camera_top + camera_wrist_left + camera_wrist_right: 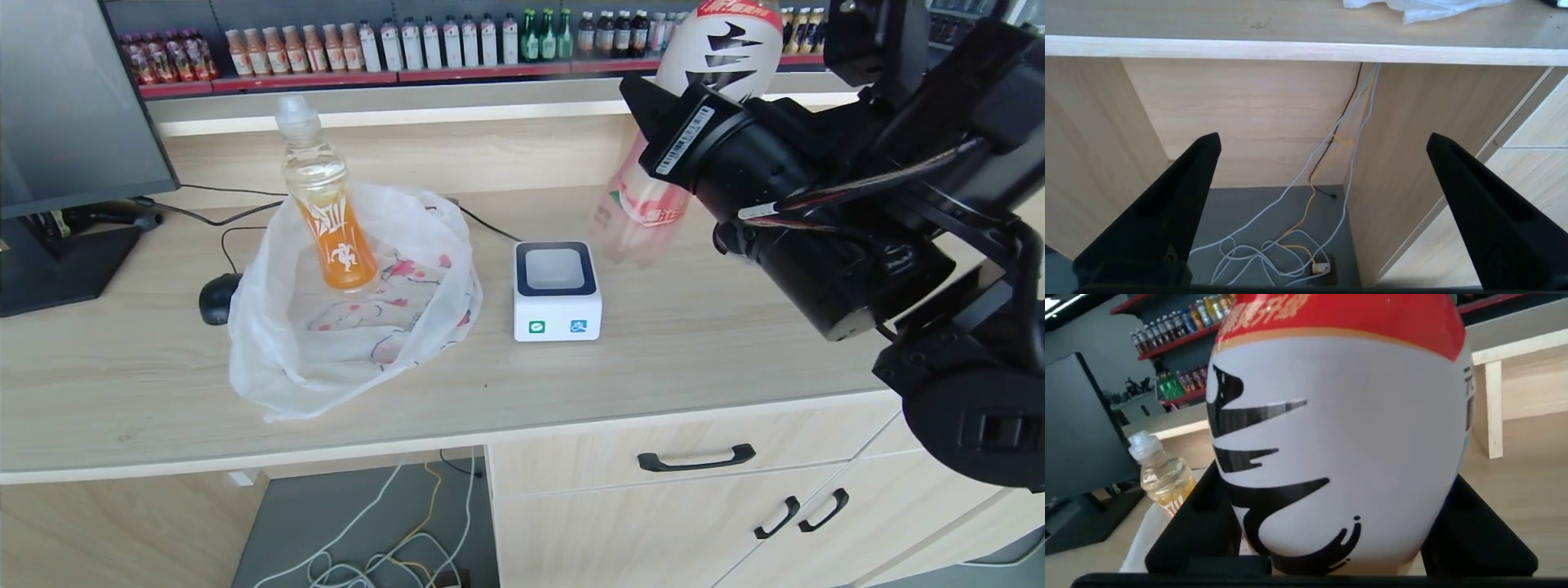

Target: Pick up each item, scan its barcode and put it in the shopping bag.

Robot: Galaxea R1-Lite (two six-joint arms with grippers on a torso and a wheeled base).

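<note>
While left fingers (1167, 214) gape, right fingers (1190, 532) clamp a white-and-red-labelled bottle (722, 51).

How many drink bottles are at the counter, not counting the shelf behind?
2. An orange bottle stands in the shopping bag; a white-and-red bottle is held by the right gripper above the counter. Others may be hidden behind it.

Bottles: 2, clear plastic orange-drink bottle (331, 229), white-and-red wrapped bottle (722, 45)
White plastic shopping bag (269, 343): 1
White cube scanner (558, 306): 1
Black mouse (216, 298): 1
</note>
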